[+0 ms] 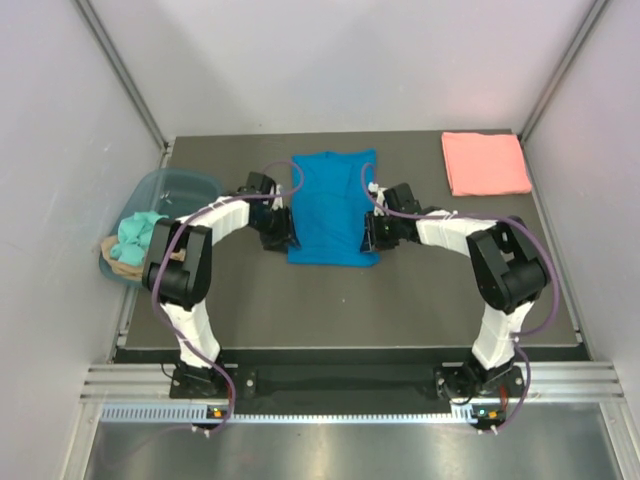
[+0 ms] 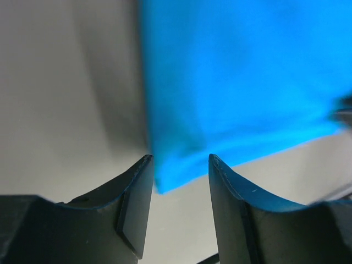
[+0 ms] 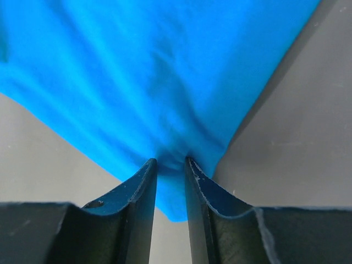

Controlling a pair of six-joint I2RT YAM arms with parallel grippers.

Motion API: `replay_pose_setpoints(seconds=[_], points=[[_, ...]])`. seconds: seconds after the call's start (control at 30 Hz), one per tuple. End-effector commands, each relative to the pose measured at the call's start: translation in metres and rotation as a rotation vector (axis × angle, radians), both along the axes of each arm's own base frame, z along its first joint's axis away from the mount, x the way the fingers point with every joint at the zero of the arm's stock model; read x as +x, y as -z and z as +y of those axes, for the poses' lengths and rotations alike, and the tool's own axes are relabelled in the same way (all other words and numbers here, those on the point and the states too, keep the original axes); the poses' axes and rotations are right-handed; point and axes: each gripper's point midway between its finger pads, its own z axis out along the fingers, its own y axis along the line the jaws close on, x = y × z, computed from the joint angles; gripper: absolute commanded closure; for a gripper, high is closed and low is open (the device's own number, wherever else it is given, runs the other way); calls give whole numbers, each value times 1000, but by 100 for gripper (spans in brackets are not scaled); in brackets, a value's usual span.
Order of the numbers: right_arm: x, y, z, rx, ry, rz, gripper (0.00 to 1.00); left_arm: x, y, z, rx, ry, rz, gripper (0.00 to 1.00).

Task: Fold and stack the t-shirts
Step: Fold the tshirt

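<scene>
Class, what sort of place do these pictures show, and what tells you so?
Probably a robot lab test cell: left arm and right arm bolted to a metal rail, a dark table walled by plain white panels, a blue shirt spread on it.

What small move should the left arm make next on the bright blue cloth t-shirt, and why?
Probably close the left gripper. Its jaws stand open with a near corner of the bright blue cloth t-shirt lying between them, while the right gripper is slightly open around the other near corner.
</scene>
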Motion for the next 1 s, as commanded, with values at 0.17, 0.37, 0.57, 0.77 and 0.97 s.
replay_pose_setpoints(seconds=[0.17, 0.37, 0.57, 0.77, 0.97], points=[[26, -44, -6, 12, 61, -120, 65, -12, 20, 24, 123, -48, 48, 50], [2, -78, -23, -27, 200, -69, 53, -1, -28, 18, 76, -49, -53, 46], [-16, -67, -29, -104, 285, -25, 49, -12, -5, 22, 101, -43, 4, 46], [-14, -47, -18, -75, 278, -14, 56, -13, 12, 20, 92, -18, 49, 45], [-12, -18, -12, -94, 227, 21, 57, -24, 32, 17, 72, -14, 97, 46]])
